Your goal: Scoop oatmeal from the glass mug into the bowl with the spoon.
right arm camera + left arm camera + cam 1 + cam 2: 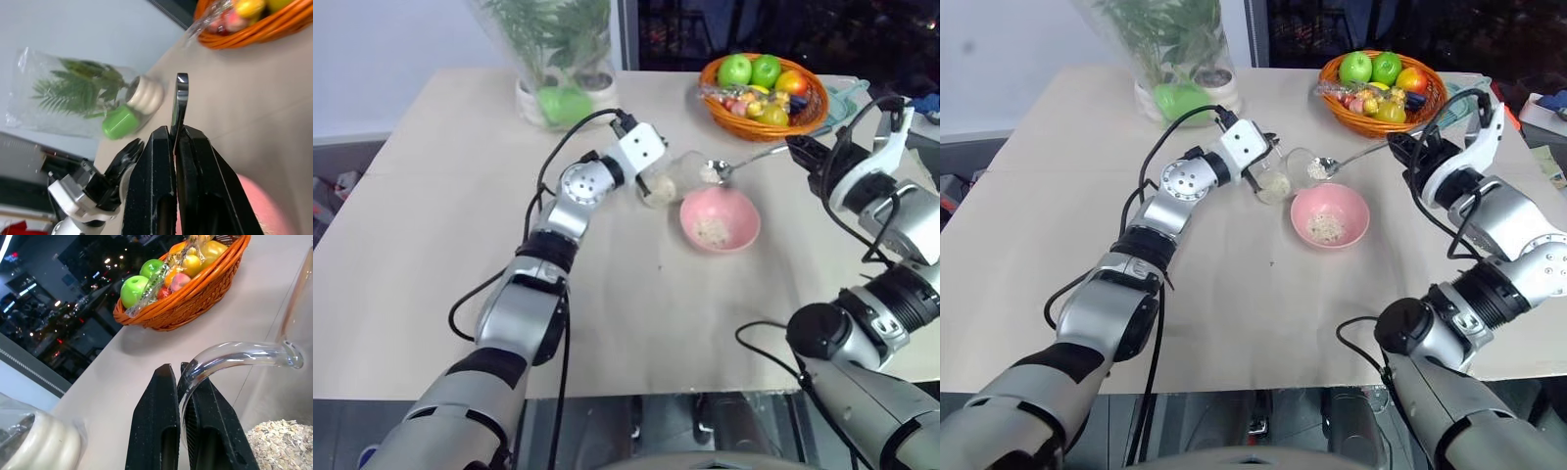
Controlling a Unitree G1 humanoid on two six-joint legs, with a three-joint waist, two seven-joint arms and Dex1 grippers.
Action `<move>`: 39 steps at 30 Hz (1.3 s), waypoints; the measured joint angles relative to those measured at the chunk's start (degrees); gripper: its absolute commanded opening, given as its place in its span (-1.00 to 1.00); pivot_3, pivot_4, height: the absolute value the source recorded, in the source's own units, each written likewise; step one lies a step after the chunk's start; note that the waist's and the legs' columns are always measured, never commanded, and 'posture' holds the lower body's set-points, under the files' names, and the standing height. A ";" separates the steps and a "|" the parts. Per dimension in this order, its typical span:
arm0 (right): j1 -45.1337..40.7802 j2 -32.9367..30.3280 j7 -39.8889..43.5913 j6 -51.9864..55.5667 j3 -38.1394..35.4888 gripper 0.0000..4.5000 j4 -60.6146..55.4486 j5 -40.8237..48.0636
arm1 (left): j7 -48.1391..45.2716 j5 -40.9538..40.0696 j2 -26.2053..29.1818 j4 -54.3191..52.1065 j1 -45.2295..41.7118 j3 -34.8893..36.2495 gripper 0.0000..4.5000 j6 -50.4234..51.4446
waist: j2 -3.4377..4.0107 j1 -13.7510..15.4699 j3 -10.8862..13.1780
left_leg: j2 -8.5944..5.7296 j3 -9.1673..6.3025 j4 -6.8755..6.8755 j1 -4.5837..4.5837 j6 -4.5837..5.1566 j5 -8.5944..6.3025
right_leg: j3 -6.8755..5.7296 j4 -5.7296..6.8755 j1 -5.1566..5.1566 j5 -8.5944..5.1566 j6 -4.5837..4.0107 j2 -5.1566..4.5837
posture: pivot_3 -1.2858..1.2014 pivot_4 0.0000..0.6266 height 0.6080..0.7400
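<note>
My left gripper [179,382] is shut on the curved handle of the glass mug [668,178], which is tipped on its side with its mouth toward the right. Oatmeal [283,445] lies inside the mug. The spoon [1351,157] reaches from my right gripper [796,146] to the mug's mouth, and its oval end carries a small heap of oatmeal [710,173]. My right gripper is shut on the spoon's thin handle [181,98]. The pink bowl [744,211] sits on the table just in front of the mug and spoon, with some oatmeal [712,232] in it.
An orange woven fruit basket [744,127] with apples stands at the back right, close behind the spoon. A bagged green plant [558,49] stands at the back, left of the mug. The beige table [440,215] stretches left and toward me.
</note>
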 measured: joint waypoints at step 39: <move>7.12 -26.41 37.04 -32.78 48.58 -1.00 -12.95 -14.98 | 1.71 -8.42 0.05 -25.51 12.94 6.39 -0.99 15.08 | -0.02 1.03 0.01 | 0.02 0.05 0.28 -0.06 0.14 -0.08 | 0.08 -0.08 0.04 0.04 0.12 0.01 | 0.03 -0.52 1.00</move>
